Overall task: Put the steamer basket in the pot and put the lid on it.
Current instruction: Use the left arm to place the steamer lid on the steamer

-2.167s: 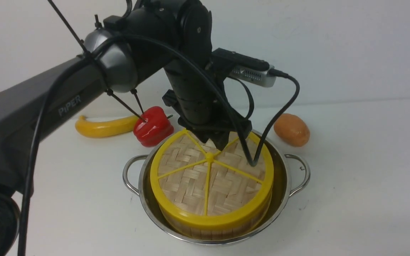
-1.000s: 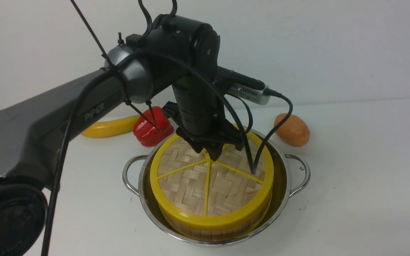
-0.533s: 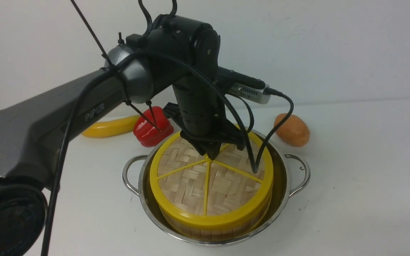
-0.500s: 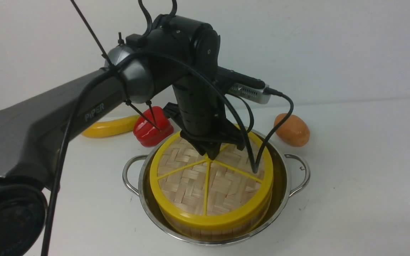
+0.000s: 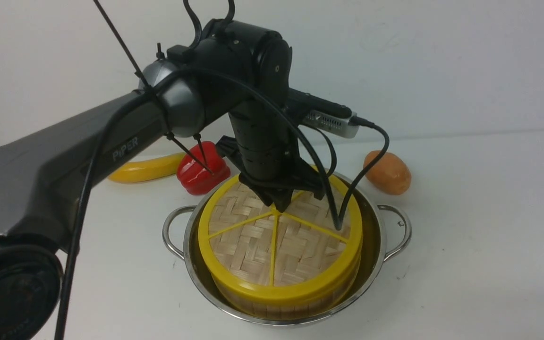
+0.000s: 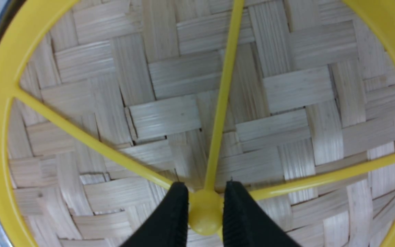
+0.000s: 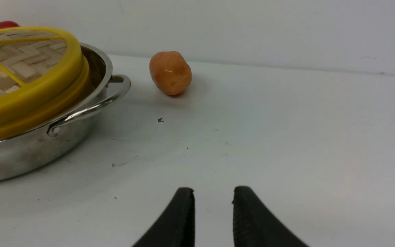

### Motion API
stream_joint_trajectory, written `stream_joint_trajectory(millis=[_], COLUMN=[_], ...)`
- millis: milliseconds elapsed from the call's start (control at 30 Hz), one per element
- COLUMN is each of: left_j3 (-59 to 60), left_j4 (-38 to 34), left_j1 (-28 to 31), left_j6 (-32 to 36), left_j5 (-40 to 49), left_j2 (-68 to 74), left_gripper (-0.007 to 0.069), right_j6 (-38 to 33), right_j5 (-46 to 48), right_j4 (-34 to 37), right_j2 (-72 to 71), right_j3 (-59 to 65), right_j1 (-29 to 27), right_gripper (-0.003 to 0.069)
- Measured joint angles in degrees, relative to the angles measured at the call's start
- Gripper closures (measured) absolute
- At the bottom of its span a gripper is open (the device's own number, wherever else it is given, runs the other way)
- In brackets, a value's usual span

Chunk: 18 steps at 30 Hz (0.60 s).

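Observation:
The shiny steel pot [image 5: 378, 238] stands mid-table with the steamer basket [image 5: 272, 309] inside it; only the basket's slatted side wall shows under the lid. The woven lid [image 5: 253, 241] with yellow rim and spokes lies flat on the basket. My left gripper [image 5: 279, 206] points straight down at the lid's centre. In the left wrist view it [image 6: 206, 187] is shut on the yellow centre knob [image 6: 205, 214]. My right gripper [image 7: 213, 190] is open and empty, low over the bare table to the right of the pot [image 7: 29, 154].
An orange potato-like object [image 5: 387, 172] lies behind the pot to the right. A red pepper [image 5: 203, 167] and a banana [image 5: 142, 170] lie behind it to the left. The left arm's cables hang over the lid's back half.
My left gripper came forward and down over the lid's centre, then its jaws closed on the knob. The lid, basket and pot have not moved.

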Motion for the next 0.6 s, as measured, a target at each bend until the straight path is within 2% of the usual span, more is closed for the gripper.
stream_joint_trajectory(millis=[600], left_j3=[0.0], left_j4=[-1.66], left_j1=[0.0], left_j6=[2.39], left_j5=[0.0], left_j2=[0.0], left_gripper=[0.048], right_j6=[0.0], right_j5=[0.0], right_j4=[0.0], right_j2=[0.0], right_j3=[0.0], right_j1=[0.0], right_gripper=[0.0488])
